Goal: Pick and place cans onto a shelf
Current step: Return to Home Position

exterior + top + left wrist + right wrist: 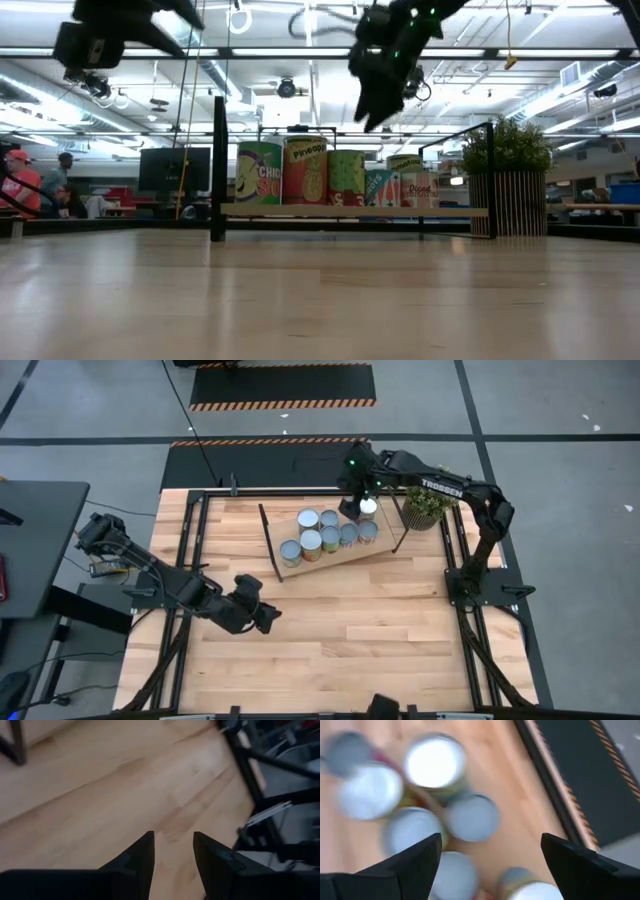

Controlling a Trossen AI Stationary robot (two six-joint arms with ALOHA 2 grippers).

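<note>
Several cans [330, 535] stand upright on their bases on the shelf [345, 556], a light wooden board with black frame ends at the table's far middle. In the low view they show as a row of labelled cans [305, 172] on the shelf [350, 211]. My right gripper [360, 498] hangs open above the far cans, clear of their tops [472, 817], with nothing between its fingers [490, 855]. My left gripper [268, 615] is open over bare tabletop at the left, near side, and holds nothing [173, 857].
A potted plant [425, 508] stands just right of the shelf at the far edge. Black frame rails [455, 575] run along the table's left and right sides. Bare wooden tabletop [370, 630] lies between the shelf and the near edge.
</note>
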